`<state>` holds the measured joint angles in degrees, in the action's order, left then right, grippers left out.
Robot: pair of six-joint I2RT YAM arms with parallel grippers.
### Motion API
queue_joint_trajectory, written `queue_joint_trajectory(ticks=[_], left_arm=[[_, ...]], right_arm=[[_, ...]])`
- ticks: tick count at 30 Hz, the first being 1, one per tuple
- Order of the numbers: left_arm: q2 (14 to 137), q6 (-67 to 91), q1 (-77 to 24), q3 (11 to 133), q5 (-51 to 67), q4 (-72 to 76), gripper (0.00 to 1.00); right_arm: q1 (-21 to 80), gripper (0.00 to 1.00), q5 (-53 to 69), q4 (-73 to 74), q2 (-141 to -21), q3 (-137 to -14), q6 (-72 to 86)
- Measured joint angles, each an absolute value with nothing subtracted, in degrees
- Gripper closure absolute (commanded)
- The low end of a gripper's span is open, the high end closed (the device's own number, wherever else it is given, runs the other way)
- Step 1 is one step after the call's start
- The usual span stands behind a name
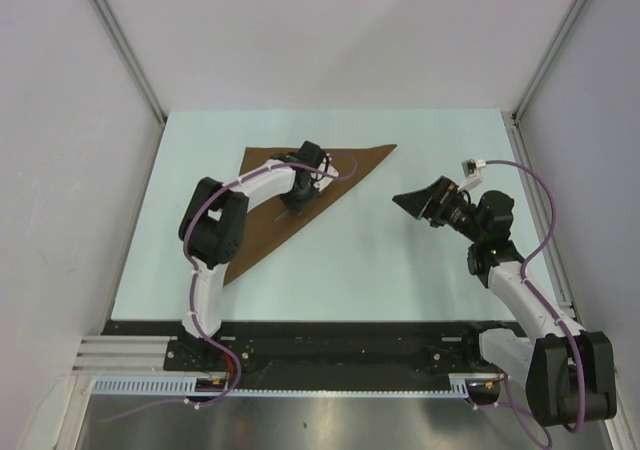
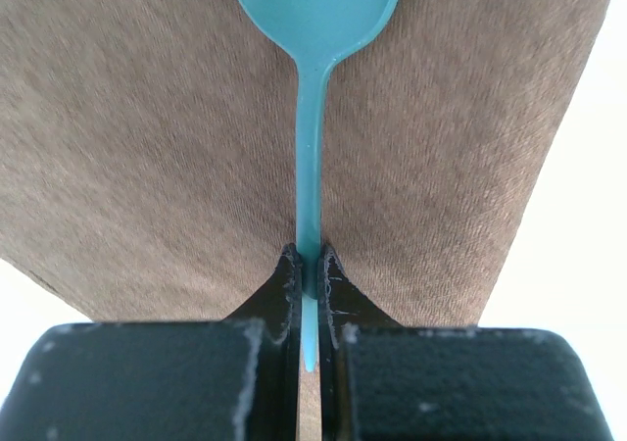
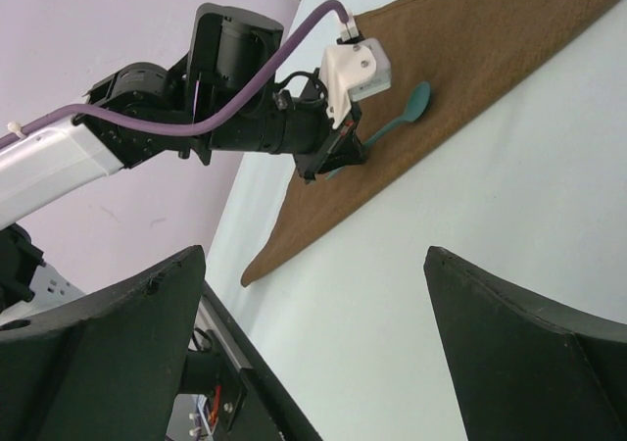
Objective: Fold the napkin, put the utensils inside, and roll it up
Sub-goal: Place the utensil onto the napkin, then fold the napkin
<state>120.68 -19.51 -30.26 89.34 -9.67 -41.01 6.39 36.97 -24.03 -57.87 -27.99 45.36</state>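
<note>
The napkin (image 1: 262,232) lies flat on the pale table (image 1: 400,270) as a brown triangle, its long edge running from the far right corner down toward your left arm's base, so the fold looks done, or at least its first stage is. Your left gripper (image 2: 309,260) is over the middle of the cloth with its fingers pinched tight on the thin handle of a teal plastic spoon (image 2: 312,167). The bowl points away from the wrist, across the napkin toward its far edge. From the right wrist view the bowl sits at or just above the fabric, and you cannot tell from these views whether it is touching (the handle end is in the grip, down at or just above the cloth). Your right gripper (image 1: 415,202) hangs off to the right, well apart from the napkin, with its fingers spread wide and nothing between them. By this reading you are midway through the second step. The spoon is over the cloth but not yet let go, and no fork, knife or other utensil shows in any view — whether more are due cannot be told. The rolling has not begun: every edge of the triangle lies flat, with no corner turned over the spoon.
</note>
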Motion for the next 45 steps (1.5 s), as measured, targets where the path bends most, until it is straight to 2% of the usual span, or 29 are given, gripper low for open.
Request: queue_joint_trajectory(ticks=[9,10,11,12,14,15,16,18,21,26,30,36,41,45], left_arm=[[122.96,-19.44,-30.41,92.71,-8.86,-40.71,1.00],[123.04,-19.38,-30.44,92.99,-8.86,-40.86,0.96],[123.24,-19.29,-30.44,93.19,-8.86,-40.95,0.93],[123.44,-19.14,-30.44,93.51,-8.91,-41.23,0.83],[123.70,-18.85,-30.44,94.02,-8.88,-41.60,0.73],[123.79,-18.50,-30.44,94.30,-8.95,-41.74,0.57],[123.85,-18.22,-30.41,94.50,-9.04,-41.76,0.51],[123.87,-17.74,-30.41,95.13,-9.54,-41.93,0.40],[123.87,-16.40,-30.44,96.27,-9.19,-42.09,0.30],[123.26,-14.81,-30.65,96.68,-8.64,-42.59,0.23],[119.98,-13.13,-31.16,96.66,-8.67,-43.90,0.19],[106.54,-8.36,-31.44,91.68,-8.60,-40.82,0.14],[95.20,-4.19,-31.48,85.54,-6.61,-36.05,0.11],[91.05,-2.42,-31.48,82.96,-5.45,-34.39,0.10]], right_arm=[[7.03,0.00,36.97,-23.79,-57.98,-27.99,45.10],[7.05,0.00,36.97,-23.77,-57.98,-27.99,45.01],[7.07,0.00,36.97,-23.73,-57.98,-27.99,44.93],[7.07,0.00,36.95,-23.68,-57.98,-27.99,44.91],[7.07,0.00,36.93,-23.49,-57.98,-27.99,44.77],[7.07,0.00,36.93,-23.35,-57.98,-27.99,44.69],[7.07,0.00,36.86,-23.16,-57.98,-27.99,44.56],[7.07,0.00,36.47,-22.65,-58.04,-27.99,44.07],[7.07,0.00,35.94,-22.00,-58.76,-27.99,43.44],[7.05,0.03,33.63,-18.37,-63.18,-30.85,41.60],[7.03,0.08,29.80,-15.07,-72.40,-39.16,39.00],[7.07,0.21,25.71,-14.39,-90.78,-53.32,36.99],[7.07,0.38,24.47,-14.44,-107.53,-66.48,37.06],[7.07,0.45,23.77,-14.81,-117.84,-74.54,38.00]])
